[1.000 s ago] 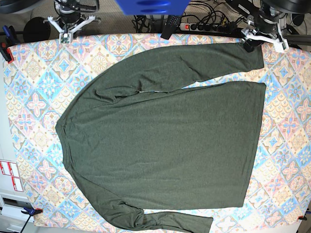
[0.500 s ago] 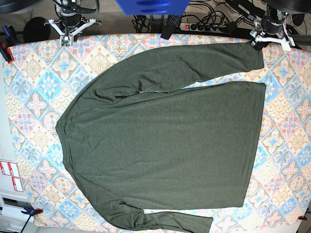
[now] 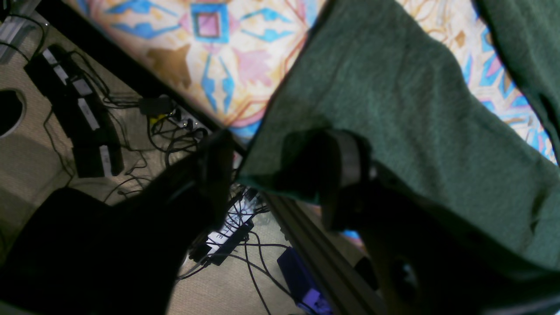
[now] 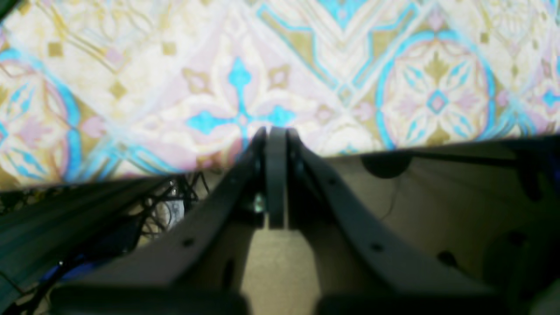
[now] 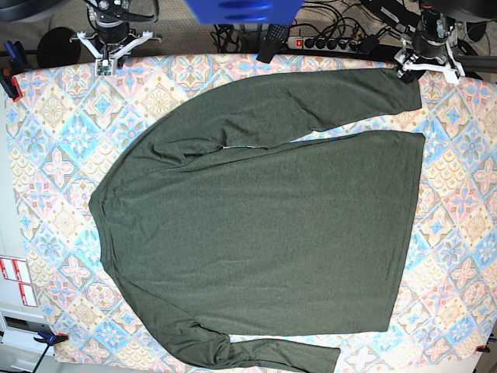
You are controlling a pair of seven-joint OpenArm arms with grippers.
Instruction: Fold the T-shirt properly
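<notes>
The T-shirt [image 5: 264, 233], dark olive green and long-sleeved, lies spread flat on the patterned table [image 5: 46, 116], collar to the left and hem to the right. Its upper sleeve reaches the far right corner, where my left gripper [image 5: 425, 61] hovers at the cuff [image 5: 404, 81]. In the left wrist view the left gripper [image 3: 280, 162] is open. The T-shirt's [image 3: 393, 109] cuff corner lies between the jaws, and one finger [image 3: 345, 162] is over the fabric. My right gripper [image 5: 111, 48] sits at the far left edge, and the right gripper [image 4: 275, 131] is shut on nothing above the table [image 4: 131, 87].
A power strip with cables [image 5: 326, 43] runs behind the far edge, beside a blue object [image 5: 241, 9]. Clamps [image 5: 9, 81] grip the table's left side. The left wrist view shows floor cables and black boxes [image 3: 87, 113] beyond the table edge.
My left gripper has shifted slightly at the sleeve cuff, and its jaws are open as before. The T-shirt lies as before. The right gripper stays shut.
</notes>
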